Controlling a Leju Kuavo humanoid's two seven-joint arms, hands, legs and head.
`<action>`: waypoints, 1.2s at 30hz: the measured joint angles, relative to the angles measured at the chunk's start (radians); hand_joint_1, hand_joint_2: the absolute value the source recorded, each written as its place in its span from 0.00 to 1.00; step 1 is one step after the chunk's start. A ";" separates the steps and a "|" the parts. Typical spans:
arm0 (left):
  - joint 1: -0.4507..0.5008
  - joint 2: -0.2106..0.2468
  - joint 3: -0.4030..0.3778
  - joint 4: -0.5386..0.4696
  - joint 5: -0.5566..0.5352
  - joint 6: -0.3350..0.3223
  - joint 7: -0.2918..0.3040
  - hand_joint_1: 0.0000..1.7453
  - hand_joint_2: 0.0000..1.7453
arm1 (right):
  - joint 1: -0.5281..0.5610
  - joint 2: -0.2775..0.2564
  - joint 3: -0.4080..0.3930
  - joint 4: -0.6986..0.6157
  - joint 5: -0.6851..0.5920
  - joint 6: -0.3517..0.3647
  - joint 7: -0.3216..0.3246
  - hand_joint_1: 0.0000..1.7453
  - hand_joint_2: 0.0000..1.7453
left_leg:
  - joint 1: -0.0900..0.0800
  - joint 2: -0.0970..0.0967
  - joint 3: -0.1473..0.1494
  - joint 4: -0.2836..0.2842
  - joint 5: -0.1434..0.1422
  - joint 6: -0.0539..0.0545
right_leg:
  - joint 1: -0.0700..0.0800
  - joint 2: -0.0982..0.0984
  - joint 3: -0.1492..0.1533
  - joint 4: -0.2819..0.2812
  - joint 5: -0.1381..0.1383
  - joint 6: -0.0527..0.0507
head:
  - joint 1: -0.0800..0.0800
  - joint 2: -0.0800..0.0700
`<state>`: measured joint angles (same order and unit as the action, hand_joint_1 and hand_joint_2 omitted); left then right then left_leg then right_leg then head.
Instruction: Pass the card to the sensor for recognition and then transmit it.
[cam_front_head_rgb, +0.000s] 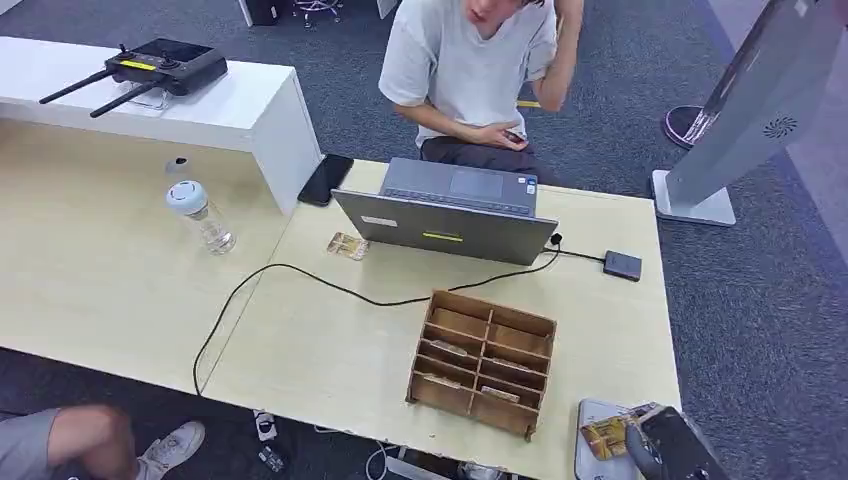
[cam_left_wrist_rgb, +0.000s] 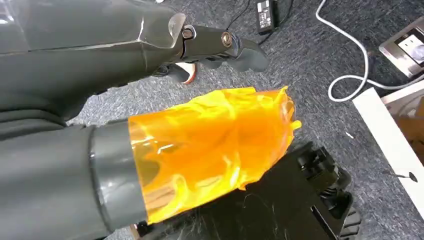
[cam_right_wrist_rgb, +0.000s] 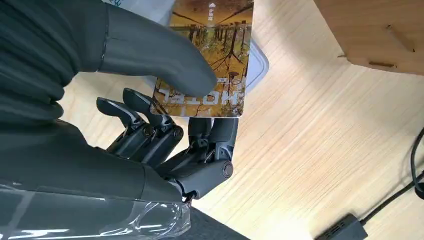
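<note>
My right hand (cam_front_head_rgb: 668, 447) sits at the table's front right corner and pinches a yellow-brown hotel card (cam_front_head_rgb: 605, 437). In the right wrist view the thumb (cam_right_wrist_rgb: 160, 60) presses the card (cam_right_wrist_rgb: 215, 55) against the dark fingers (cam_right_wrist_rgb: 210, 145), just above a white pad (cam_right_wrist_rgb: 259, 65). That pad (cam_front_head_rgb: 588, 462) lies on the table edge. A small black box (cam_front_head_rgb: 622, 265), wired to the laptop (cam_front_head_rgb: 450, 215), lies far right on the table. My left hand (cam_left_wrist_rgb: 200, 100) hangs over the carpet holding nothing, its thumb wrapped in orange film.
A wooden compartment box (cam_front_head_rgb: 482, 360) with several cards stands left of my right hand. Another card (cam_front_head_rgb: 347, 245), a bottle (cam_front_head_rgb: 203, 215), a phone (cam_front_head_rgb: 326, 180) and a black cable (cam_front_head_rgb: 300, 275) lie on the table. A person (cam_front_head_rgb: 470, 70) sits behind the laptop.
</note>
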<state>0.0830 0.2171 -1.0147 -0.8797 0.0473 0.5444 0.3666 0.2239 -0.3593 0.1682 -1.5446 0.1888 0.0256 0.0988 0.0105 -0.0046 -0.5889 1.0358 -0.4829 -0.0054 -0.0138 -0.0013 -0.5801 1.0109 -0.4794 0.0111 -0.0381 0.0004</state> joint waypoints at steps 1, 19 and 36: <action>0.000 0.000 0.000 0.000 -0.001 -0.001 0.001 0.00 0.00 | 0.000 0.001 0.000 0.000 0.002 0.000 0.003 1.00 1.00 | 0.000 0.000 0.000 0.000 0.000 0.000 | 0.000 0.000 0.000 0.000 0.000 0.000 | 0.000 0.000; -0.009 -0.002 0.000 0.000 -0.034 -0.031 0.030 0.00 0.00 | -0.039 0.042 0.015 0.019 0.128 -0.029 0.067 1.00 1.00 | 0.000 0.000 0.000 0.000 0.000 0.000 | 0.000 0.000 0.000 0.000 0.000 0.000 | 0.000 0.000; -0.015 -0.006 0.004 0.000 -0.083 -0.063 0.046 0.00 0.00 | -0.071 0.076 0.037 0.046 0.189 -0.039 0.090 1.00 1.00 | 0.000 0.000 0.000 0.000 0.000 0.000 | 0.000 0.000 0.000 0.000 0.000 0.000 | 0.000 0.000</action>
<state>0.0682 0.2110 -1.0105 -0.8797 -0.0355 0.4810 0.4128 0.1530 -0.2831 0.2052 -1.4984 0.3781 -0.0134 0.1892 0.0106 -0.0046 -0.5889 1.0358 -0.4829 -0.0054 -0.0138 -0.0014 -0.5799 1.0110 -0.4793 0.0111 -0.0381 0.0004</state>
